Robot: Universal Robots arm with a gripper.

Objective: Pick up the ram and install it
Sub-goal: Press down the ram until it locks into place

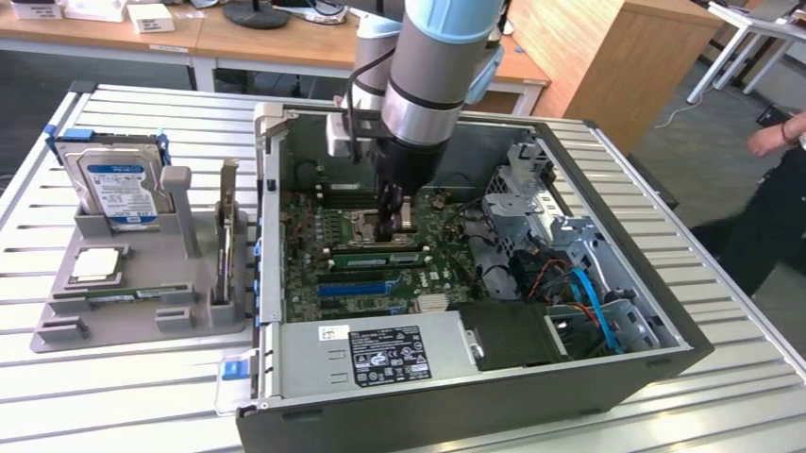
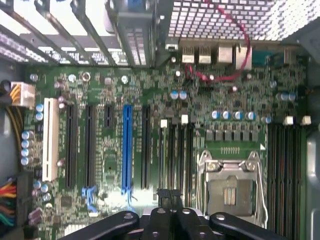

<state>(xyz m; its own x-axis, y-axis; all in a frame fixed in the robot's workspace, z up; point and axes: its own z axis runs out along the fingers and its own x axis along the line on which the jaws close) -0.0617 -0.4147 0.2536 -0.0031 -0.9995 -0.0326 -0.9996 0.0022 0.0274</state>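
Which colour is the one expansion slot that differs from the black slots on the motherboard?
Blue. The blue expansion slot shows best in the wrist view.

This is a robotics lab or technical workshop. An open dark-grey desktop computer case [image 1: 504, 283], its green motherboard [image 2: 165, 125] exposed, lies on a slatted white metal table [image 1: 705, 396]. Beside the case, a grey plastic fixture tray [image 1: 126, 321] holds spare parts (a blue-labelled silver hard drive [image 1: 120, 184] among them). Behind the case stand light wooden desks [image 1: 252, 42]; a person [image 1: 775, 208] is near.
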